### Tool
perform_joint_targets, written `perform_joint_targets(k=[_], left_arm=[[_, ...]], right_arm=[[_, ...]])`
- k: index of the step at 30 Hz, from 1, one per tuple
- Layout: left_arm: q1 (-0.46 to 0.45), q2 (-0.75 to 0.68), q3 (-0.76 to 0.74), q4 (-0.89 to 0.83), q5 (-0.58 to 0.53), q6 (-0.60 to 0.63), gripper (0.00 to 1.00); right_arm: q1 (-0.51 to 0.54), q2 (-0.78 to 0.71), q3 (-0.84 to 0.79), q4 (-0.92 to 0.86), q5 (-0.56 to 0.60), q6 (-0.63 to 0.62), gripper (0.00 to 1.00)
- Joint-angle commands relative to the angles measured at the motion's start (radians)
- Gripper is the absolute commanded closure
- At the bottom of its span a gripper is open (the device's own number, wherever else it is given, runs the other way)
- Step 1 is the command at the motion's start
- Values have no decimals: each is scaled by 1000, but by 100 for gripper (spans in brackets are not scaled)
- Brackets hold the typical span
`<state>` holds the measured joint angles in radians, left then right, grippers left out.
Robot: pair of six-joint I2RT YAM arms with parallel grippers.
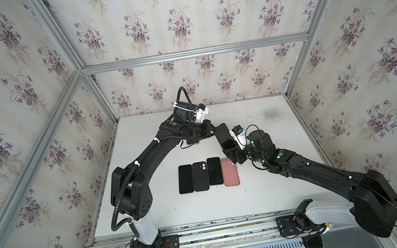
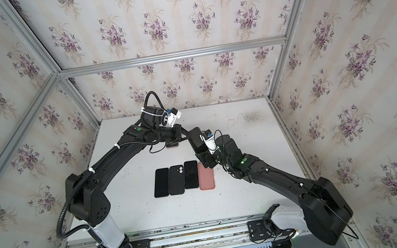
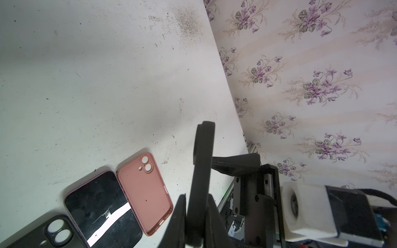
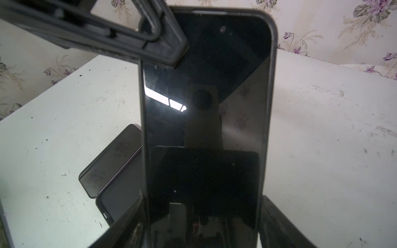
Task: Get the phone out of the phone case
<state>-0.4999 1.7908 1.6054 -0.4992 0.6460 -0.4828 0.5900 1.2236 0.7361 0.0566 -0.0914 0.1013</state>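
We see the phone (image 4: 206,118) seated inside its black phone case (image 3: 202,167), held upright and clear of the desk (image 1: 268,186). The right fingers (image 4: 279,225) clamp the case by its lower sides. The left fingers (image 4: 167,47) are pinched tight on its upper corner. Below, we find a row lying flat: a bare phone (image 1: 185,178), an empty black case (image 1: 200,176), another phone (image 1: 214,170) and a pink case (image 1: 230,172).
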Motion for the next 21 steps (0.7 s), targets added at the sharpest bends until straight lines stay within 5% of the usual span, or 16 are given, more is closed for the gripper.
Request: perform_joint_targets(k=[1,5,9,14,21], left_arm=[[-2,-7,-5,0,8,-9,92],[-2,-23,1,-1,13,-5,98],[3,-49,34,-1,0,-22,100],[18,-87,82,-1,-18,-54,100],[70,-142,129,16,-61,-110,100]], right_arm=[[5,-12,4,55,8,-25,78],[8,-32,8,38,10,-18,70],[8,-72,-1,30,7,9,39],[8,-139,-9,1,4,50,16],[8,-242,-3,-82,45,172,9]])
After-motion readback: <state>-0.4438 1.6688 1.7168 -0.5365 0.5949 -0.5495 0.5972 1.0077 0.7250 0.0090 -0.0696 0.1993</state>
